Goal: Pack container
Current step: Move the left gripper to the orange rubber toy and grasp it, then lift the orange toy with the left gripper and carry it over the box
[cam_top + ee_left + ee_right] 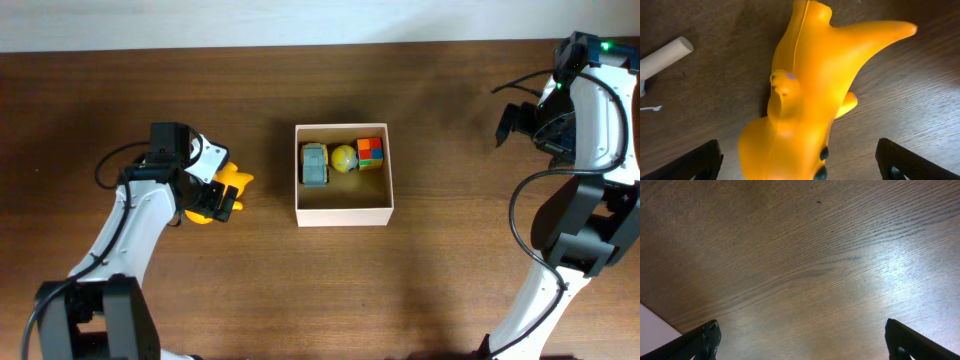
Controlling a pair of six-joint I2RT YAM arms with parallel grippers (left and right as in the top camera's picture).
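The container (345, 214), a square white-walled box with a tan inside, stands at the table's middle. It holds a grey toy car (314, 164), a yellow ball (344, 158) and a multicoloured cube (371, 152) along its far side. An orange-yellow toy animal (237, 179) lies on the table left of the container. My left gripper (218, 198) is open around the toy. In the left wrist view the toy (810, 90) fills the space between the two fingers (800, 167), with gaps on both sides. My right gripper (520, 122) is open and empty at the far right, over bare wood (802, 342).
The table is dark brown wood (450, 280). A pale wall or edge runs along the back (300, 20). A pale rod-like thing (665, 57) shows at the left edge of the left wrist view.
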